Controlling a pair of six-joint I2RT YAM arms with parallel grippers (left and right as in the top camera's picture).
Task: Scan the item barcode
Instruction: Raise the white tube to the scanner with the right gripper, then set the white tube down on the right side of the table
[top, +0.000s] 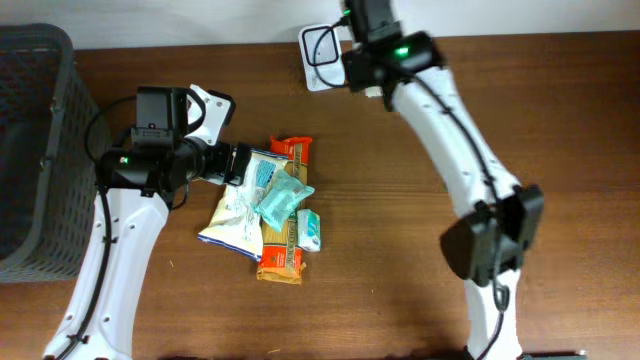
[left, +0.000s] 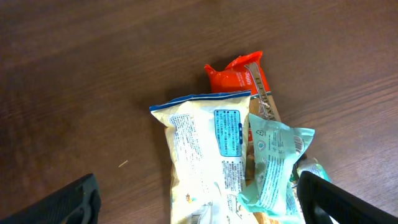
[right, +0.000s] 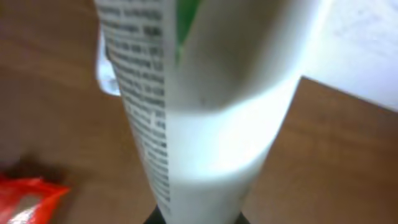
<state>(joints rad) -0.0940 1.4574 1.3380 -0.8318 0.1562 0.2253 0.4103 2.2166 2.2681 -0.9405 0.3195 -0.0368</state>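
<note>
The pile of snack packets (top: 265, 205) lies a little left of the middle of the tabletop (top: 390, 300), well away from every edge. One item is already lifted, so I think the one to scan has been picked.

On top is a cream bag (left: 205, 155), puffy and crinkly, with small print and a blue box on it. A blue-green packet (left: 273, 162) leans on its side, thin and shiny. A red packet (left: 239, 74) pokes out from under them, pointing to the far edge.

The left gripper (left: 199, 204) hangs over the pile with its fingers wide apart and nothing between them, probably ready to come down on the cream bag.

The right gripper (top: 352, 28) is at the far edge, its fingers tight on a white item (right: 205, 124). This is thin, shiny plastic with small print. The gripper seems to be moving it to be scanned.

A dark woven basket (top: 30, 150) stands at the left edge.
</note>
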